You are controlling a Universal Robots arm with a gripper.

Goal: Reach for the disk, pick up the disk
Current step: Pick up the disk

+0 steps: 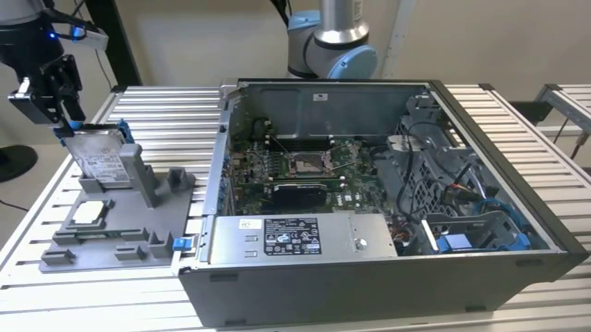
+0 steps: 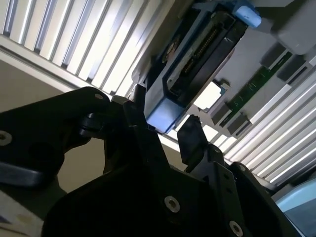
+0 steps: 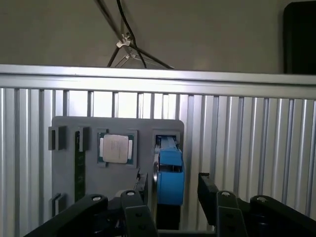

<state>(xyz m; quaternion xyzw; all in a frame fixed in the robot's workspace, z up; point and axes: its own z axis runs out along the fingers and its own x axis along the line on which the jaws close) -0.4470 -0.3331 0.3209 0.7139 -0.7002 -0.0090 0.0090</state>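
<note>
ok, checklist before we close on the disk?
1. Are the fingers open: ok, both wrist views show a gap wider than the disk edge.
2. Is the disk between the fingers: ok, its blue-railed edge sits in the gap.
3. Centring: not ok, the disk sits nearer one finger.
4. Seating: ok, in the exterior view the disk stands on edge in the grey fixture.
5. How far down the disk the fingers reach: cannot tell.
6. Neighbours: ok, the chip lies apart from the fingers.
</note>
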